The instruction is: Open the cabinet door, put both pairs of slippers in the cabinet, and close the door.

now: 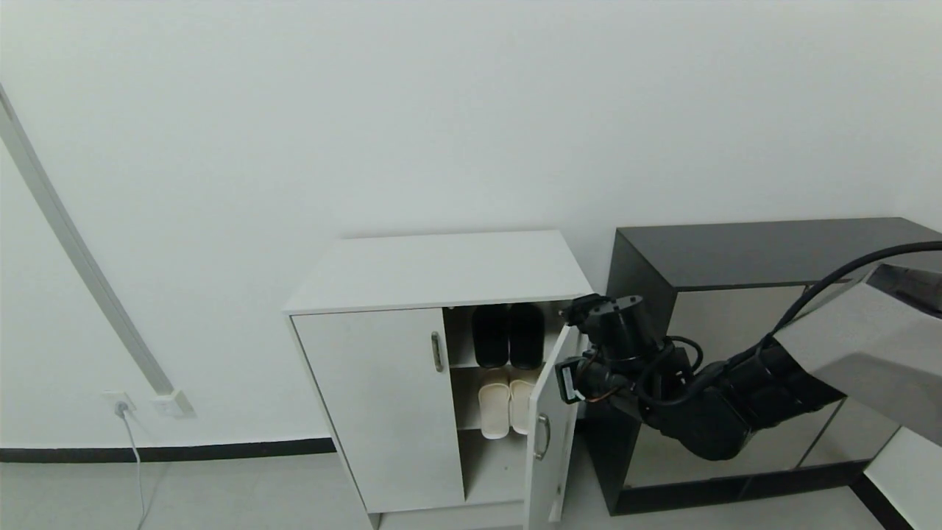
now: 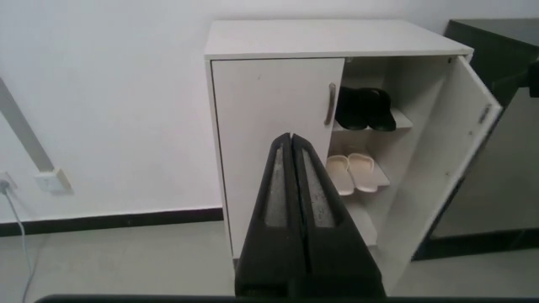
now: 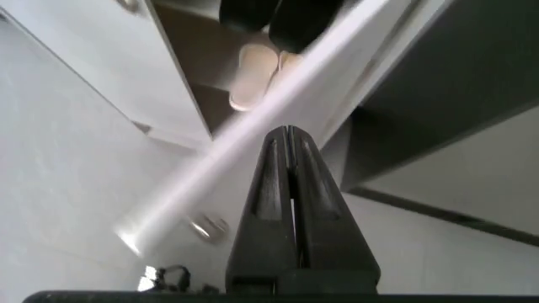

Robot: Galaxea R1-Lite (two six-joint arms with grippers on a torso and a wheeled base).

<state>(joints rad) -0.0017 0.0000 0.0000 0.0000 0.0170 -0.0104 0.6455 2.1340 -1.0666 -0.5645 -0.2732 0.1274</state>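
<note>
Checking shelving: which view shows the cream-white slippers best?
Left wrist view: both cream-white slippers lie whole on the middle shelf. In the head view the white door clips one; the right wrist view catches blurred ends.

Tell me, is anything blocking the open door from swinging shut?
Nothing visible does. The gap between the open door and the cabinet is free; the black slippers and white slippers sit on their shelves inside.

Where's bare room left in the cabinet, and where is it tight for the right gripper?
Bare: the bottom compartment under the white slippers, and the cabinet top. Full: the upper shelf, with the black slippers, and the middle shelf. Tight: between the open door and the black cabinet, where the right gripper sits.
</note>
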